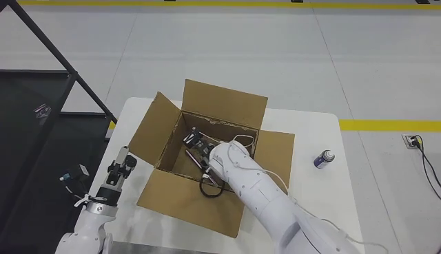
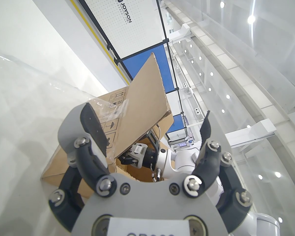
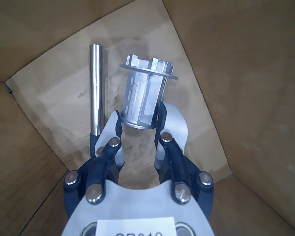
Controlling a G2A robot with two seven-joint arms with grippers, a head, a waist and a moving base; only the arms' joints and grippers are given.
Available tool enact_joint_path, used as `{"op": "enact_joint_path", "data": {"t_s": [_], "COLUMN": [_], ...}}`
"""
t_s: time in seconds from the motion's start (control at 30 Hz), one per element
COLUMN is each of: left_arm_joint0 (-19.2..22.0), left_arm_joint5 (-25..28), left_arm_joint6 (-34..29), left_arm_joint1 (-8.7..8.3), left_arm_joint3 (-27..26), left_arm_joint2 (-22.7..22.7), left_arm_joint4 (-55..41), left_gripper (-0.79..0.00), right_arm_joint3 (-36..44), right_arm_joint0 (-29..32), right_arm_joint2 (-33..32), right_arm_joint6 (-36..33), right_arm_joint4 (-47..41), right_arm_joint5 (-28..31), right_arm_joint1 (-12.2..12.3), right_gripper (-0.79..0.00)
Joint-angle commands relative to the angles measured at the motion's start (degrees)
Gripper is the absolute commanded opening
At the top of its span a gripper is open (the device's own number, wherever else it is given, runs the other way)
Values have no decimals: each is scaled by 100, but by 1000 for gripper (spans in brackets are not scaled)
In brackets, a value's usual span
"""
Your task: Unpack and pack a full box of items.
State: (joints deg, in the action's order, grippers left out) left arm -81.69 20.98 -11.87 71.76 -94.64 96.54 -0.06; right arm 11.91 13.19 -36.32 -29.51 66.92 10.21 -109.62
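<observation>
An open cardboard box [image 1: 224,102] stands on the white table [image 1: 310,127]. My right arm reaches down into it, its gripper [image 1: 196,144] near the box's far left inner corner. In the right wrist view this gripper [image 3: 139,119] is shut on the narrow end of a ribbed, flanged metal cylinder [image 3: 145,92] over the box floor [image 3: 64,74]. A shiny metal rod [image 3: 97,87] lies right beside the cylinder. My left gripper [image 1: 124,163] sits outside the box at the table's left edge, open and holding nothing [image 2: 147,119], facing the box's raised side flap [image 2: 142,99].
A small spray can [image 1: 324,159] stands on the table to the right of the box. All the box flaps are spread outward. A black metal frame [image 1: 62,68] rises just left of the table. Clear plastic film [image 2: 27,87] lies near the left gripper.
</observation>
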Motion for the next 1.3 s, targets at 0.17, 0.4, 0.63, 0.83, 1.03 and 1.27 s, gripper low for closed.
{"op": "enact_joint_path", "data": {"t_s": [0.17,0.4,0.63,0.83,1.03,1.27], "left_arm_joint0": [22,20,7,-64,-148,-188], "left_arm_joint5": [-10,-27,-25,-10,40,52], "left_arm_joint6": [36,68,101,131,132,63], "left_arm_joint1": [3,4,1,-3,-11,-17], "left_arm_joint3": [-22,-43,-64,-115,-178,-225], "left_arm_joint2": [-72,-122,-132,-101,-29,-30], "left_arm_joint4": [62,112,148,143,97,92], "left_gripper": [0,0,0,0,0,0], "right_arm_joint3": [231,813,1605,1866,1617,1192], "right_arm_joint0": [137,361,567,635,633,552], "right_arm_joint2": [-21,-117,-258,-450,-669,-678], "right_arm_joint6": [29,-143,-760,-964,-498,-68], "right_arm_joint4": [194,319,462,473,259,102], "right_arm_joint5": [64,-70,-473,-612,-623,-488], "right_arm_joint1": [166,349,491,580,593,465], "right_gripper": [-785,0,0,0,0,-68]}}
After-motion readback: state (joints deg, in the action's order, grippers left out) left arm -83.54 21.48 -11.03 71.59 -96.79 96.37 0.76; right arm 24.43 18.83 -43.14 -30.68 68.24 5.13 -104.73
